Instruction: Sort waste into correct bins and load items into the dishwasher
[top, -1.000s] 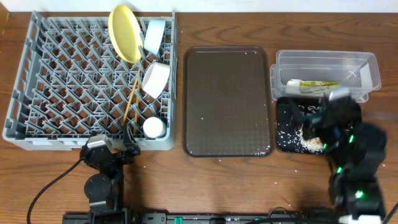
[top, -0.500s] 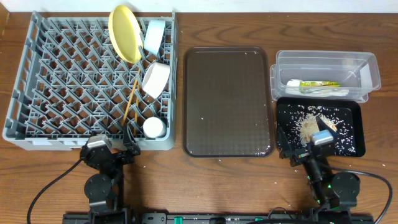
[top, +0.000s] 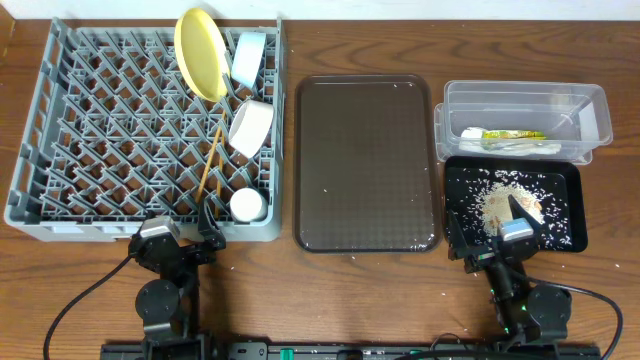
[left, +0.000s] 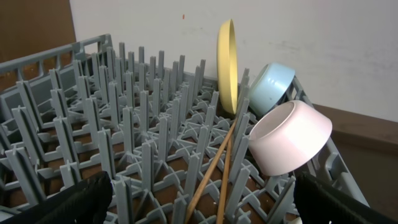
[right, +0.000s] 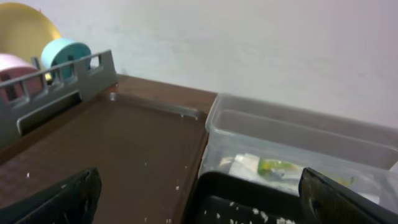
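The task is judged nearly complete. The yellow plate (top: 200, 52), blue bowl (top: 248, 58), white bowl (top: 250, 127), chopsticks (top: 210, 160) and cup (top: 246, 206) are lodged in the dish rack (top: 60, 120). The napkin (top: 530, 147) and wrapper (top: 515, 134) are seen in the clear tub (top: 520, 100), the rice scraps (top: 495, 202) in the black tray (top: 572, 180). Only specks (top: 325, 193) are left on the brown tray (top: 365, 150). The left gripper (top: 175, 243) and right gripper (top: 492, 240) are held wide open, empty.

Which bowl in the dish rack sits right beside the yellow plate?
The light blue bowl, beside the yellow plate; the white bowl lies nearer the chopsticks.
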